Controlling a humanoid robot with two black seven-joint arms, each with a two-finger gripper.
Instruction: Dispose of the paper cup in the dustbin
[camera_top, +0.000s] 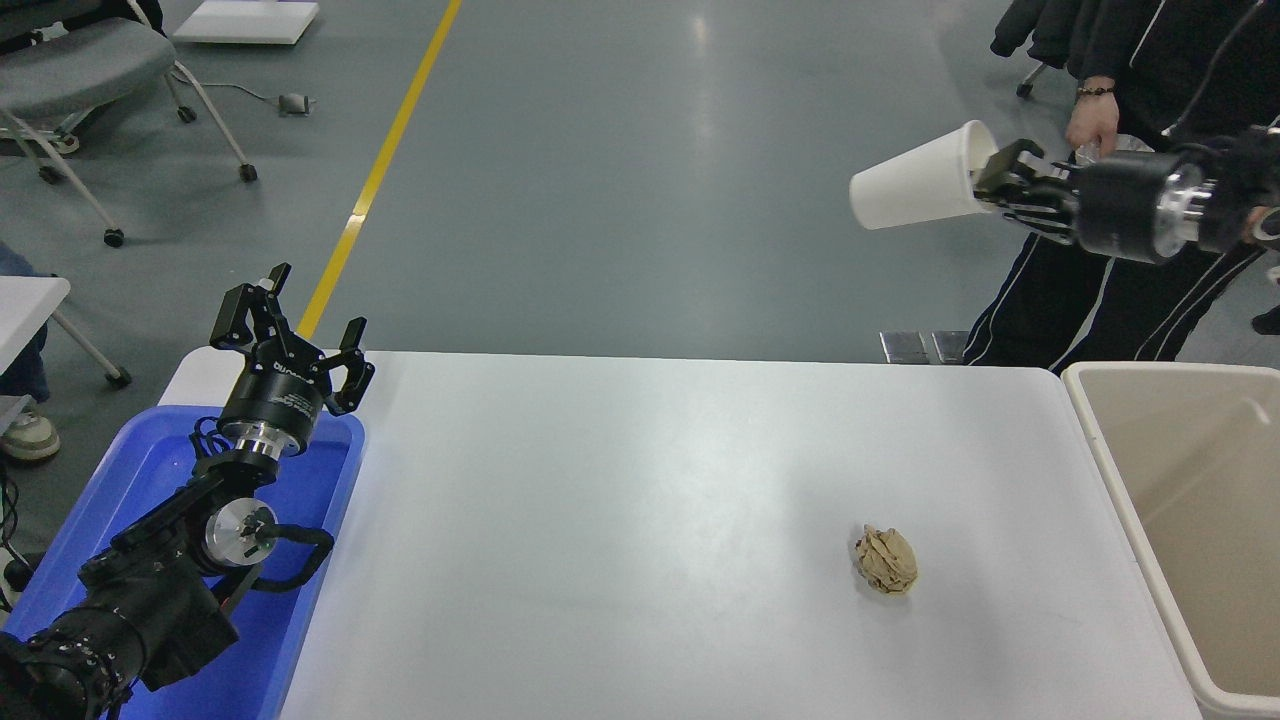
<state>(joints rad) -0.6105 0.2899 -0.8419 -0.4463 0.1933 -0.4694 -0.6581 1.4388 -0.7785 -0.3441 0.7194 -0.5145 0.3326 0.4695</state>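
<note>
The white paper cup (912, 187) hangs high in the air at the upper right, lying on its side with its base pointing left. My right gripper (992, 178) is shut on the cup's rim and holds it well above the table, left of and above the dustbin. The beige dustbin (1108, 452) stands at the table's right edge, open at the top. My left gripper (290, 325) is parked at the lower left over the blue tray, fingers open.
A crumpled brown paper ball (886, 560) lies on the white table (620, 520) at the right front. A blue tray (150, 470) sits at the left edge. A person (1130, 290) in dark clothes stands behind my right arm at the far right.
</note>
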